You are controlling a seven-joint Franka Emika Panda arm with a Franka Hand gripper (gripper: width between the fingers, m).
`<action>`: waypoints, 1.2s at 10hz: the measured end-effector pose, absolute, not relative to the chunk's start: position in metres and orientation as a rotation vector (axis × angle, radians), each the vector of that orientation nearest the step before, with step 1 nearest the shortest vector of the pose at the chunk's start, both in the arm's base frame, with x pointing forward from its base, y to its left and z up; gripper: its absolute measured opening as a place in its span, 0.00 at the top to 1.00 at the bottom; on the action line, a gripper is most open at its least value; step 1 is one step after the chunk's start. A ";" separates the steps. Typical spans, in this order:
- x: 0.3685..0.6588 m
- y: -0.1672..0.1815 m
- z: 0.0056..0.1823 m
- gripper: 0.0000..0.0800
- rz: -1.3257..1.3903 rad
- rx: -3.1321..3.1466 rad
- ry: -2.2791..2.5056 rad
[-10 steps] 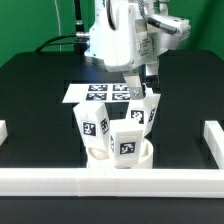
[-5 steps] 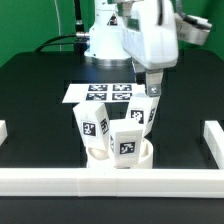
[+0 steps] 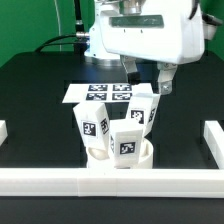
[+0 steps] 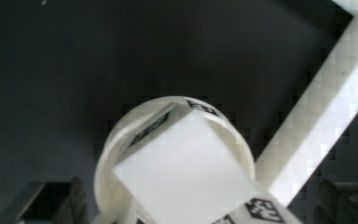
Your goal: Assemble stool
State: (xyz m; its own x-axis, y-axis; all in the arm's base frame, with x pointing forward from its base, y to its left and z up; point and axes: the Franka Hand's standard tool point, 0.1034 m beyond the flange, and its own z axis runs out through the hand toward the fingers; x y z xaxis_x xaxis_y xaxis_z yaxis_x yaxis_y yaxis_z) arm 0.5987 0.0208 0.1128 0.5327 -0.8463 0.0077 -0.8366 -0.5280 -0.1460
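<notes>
Wide-open, empty gripper (image 3: 147, 78) hovers above stool (image 3: 105, 157); far leg (image 3: 143, 110) stands up, long axis leaning outward, just below and between jaws

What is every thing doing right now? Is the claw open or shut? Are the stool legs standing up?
gripper: open, holding nothing, up above the stool.
seat: lying flat on the table.
legs: three, standing up on the seat; how tight they sit cannot be told.
marker board: lying flat behind the stool.
front rail: lying along the table's edge.
</notes>
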 end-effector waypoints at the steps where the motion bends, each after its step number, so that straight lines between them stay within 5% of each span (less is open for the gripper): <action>1: 0.599 0.020 0.113 0.19 -0.126 -2.708 1.346; 12: 0.598 0.008 0.113 0.19 -0.161 -3.162 -0.275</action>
